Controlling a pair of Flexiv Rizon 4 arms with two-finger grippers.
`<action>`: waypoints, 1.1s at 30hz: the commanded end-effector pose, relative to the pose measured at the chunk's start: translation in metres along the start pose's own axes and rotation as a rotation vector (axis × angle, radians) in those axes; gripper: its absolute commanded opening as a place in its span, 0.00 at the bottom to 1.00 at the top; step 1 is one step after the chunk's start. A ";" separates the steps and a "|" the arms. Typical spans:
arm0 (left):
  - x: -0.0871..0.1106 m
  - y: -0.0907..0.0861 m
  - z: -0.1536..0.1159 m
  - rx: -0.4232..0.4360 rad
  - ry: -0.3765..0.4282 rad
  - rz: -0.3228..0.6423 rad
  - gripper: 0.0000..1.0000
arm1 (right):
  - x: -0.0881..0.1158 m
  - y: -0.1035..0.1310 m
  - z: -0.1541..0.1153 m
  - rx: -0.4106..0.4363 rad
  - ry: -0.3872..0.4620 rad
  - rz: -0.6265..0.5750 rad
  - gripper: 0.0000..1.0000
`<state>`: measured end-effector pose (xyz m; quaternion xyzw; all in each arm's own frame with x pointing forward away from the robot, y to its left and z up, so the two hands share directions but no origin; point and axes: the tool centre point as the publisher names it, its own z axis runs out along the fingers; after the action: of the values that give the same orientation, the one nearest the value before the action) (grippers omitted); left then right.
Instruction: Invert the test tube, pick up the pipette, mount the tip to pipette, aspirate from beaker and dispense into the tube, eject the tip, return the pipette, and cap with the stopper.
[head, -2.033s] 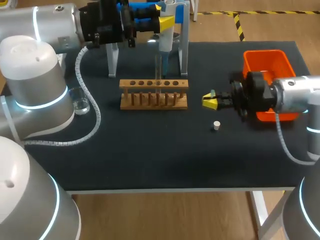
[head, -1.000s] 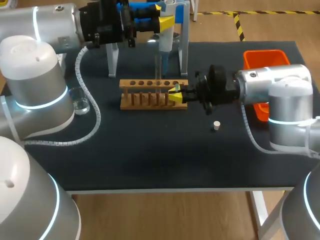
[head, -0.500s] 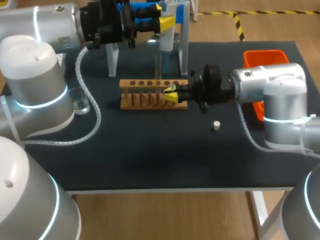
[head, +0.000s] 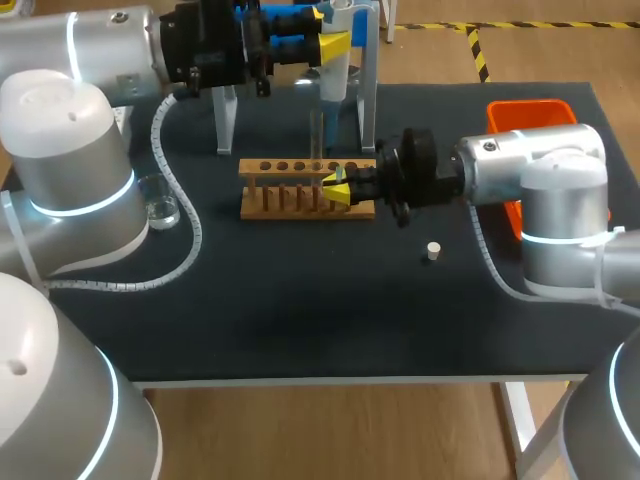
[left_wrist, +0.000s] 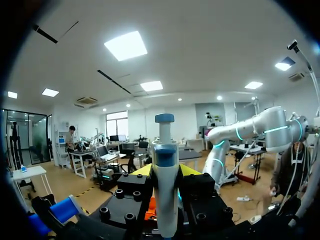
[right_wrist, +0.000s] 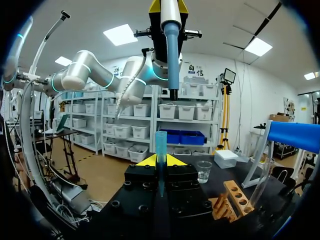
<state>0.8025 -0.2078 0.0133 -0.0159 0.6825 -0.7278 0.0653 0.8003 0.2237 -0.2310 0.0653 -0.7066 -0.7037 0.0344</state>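
My left gripper (head: 335, 44) is at the back of the table, shut on the white and blue pipette (head: 333, 72), which hangs upright over the wooden rack (head: 307, 187). In the left wrist view the pipette (left_wrist: 165, 190) fills the gap between the yellow fingers. My right gripper (head: 338, 188) is at the rack's right part, shut on a blue pipette tip (right_wrist: 160, 150) that stands upright between its tips. In the right wrist view, the pipette (right_wrist: 171, 45) is straight above the pipette tip. A small white stopper (head: 432, 251) lies on the mat, and the beaker (head: 160, 200) stands at the left.
A white pipette stand (head: 367, 90) rises behind the rack. An orange bin (head: 535, 122) sits at the back right, behind my right arm. In the right wrist view, the rack (right_wrist: 231, 200) and the beaker (right_wrist: 203, 171) lie ahead of the gripper, to one side.
My right gripper has carried the pipette tip leftward, from the right of the rack to in front of the rack and under the pipette. The left arm and pipette have stayed still.
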 end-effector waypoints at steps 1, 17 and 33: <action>0.000 0.000 -0.001 0.002 0.001 0.001 0.00 | -0.003 0.001 0.004 0.005 0.002 -0.002 0.00; 0.000 0.000 -0.001 0.002 0.001 0.001 0.00 | -0.009 0.009 0.008 -0.014 -0.007 -0.012 0.00; 0.000 0.000 -0.001 0.002 0.001 0.001 0.00 | -0.007 0.015 0.009 -0.014 -0.010 0.008 0.00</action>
<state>0.8025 -0.2077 0.0135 -0.0160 0.6828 -0.7275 0.0653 0.8066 0.2344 -0.2184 0.0597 -0.6999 -0.7109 0.0353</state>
